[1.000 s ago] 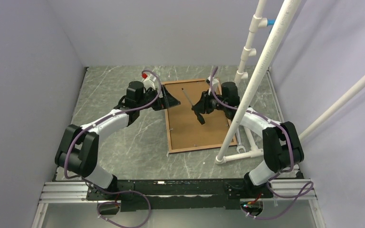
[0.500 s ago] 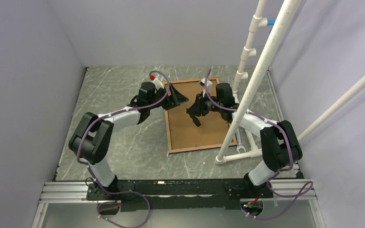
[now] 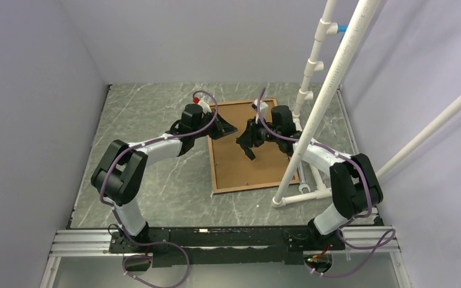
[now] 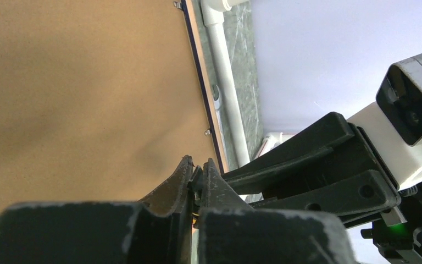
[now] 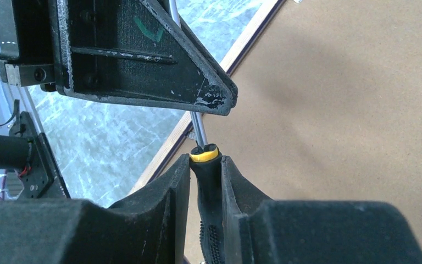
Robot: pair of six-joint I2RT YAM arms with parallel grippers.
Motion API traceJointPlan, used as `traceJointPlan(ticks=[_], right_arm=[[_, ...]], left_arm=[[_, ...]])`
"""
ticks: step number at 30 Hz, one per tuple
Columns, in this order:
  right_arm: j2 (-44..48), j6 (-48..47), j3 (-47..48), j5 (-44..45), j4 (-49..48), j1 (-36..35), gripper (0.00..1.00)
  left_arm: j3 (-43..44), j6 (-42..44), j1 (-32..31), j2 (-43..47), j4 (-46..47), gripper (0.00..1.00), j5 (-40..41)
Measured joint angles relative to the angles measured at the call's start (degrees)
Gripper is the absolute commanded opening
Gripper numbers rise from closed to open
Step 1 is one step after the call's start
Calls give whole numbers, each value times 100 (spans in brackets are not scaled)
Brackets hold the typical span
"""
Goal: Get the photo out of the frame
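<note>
My right gripper (image 5: 205,159) is clamped on the black handle of a screwdriver (image 5: 207,181), with the yellow collar just past my fingertips. The shaft (image 5: 199,132) runs on ahead and goes in behind the side of my left gripper (image 5: 143,60), which crosses right in front of my right jaws.

My left gripper is pressed closed, fingertips together. I can't tell whether the shaft is pinched between them.

The frame (image 3: 214,174) lies flat, back side up, on the grey marbled table (image 3: 150,120), directly under both sets of jaws. The photo (image 3: 246,168) sits inside it with its brown back up, so the printed side is hidden. My left jaws hover over the far half of the frame and my right jaws are just beside them, over the panel.

In the left wrist view, the frame's navy edge (image 4: 198,82) runs ahead of my jaws. A small metal clip (image 4: 207,132) sits on it, and a white pipe (image 4: 225,99) lies beyond.
</note>
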State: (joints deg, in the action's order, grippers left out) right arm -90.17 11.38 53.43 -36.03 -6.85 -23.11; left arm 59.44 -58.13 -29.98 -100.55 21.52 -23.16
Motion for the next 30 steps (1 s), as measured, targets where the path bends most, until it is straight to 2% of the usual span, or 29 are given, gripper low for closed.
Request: traceJointPlan(ticks=[6,9,10,13,16,20,23,30], right_arm=[[262,216,0,492,280,-42,64],[450,365,0,848,564,-33,93],[514,413,0,931,669,-28,99],[826,570,-28,1349,1016,4,100],[1290,861,-278,1408,1069,160,100],[1827,1537,-1180,678,448,833,100],[1751,2100,-1847,-7,-149,1266,100],[1622,2612,-2218,-826,-835,1298,93]], left_arm=[[-37,-275,-2,7,48,0,2],[-116,-413,-7,17,2,0,20],[-138,-450,-7,22,-2,0,33],[-210,-627,-17,50,7,0,61],[-245,-791,-50,68,37,0,83],[-367,-1178,-87,72,278,0,118],[-498,-1576,-109,72,557,0,181],[-542,-2441,-256,-96,1327,0,133]])
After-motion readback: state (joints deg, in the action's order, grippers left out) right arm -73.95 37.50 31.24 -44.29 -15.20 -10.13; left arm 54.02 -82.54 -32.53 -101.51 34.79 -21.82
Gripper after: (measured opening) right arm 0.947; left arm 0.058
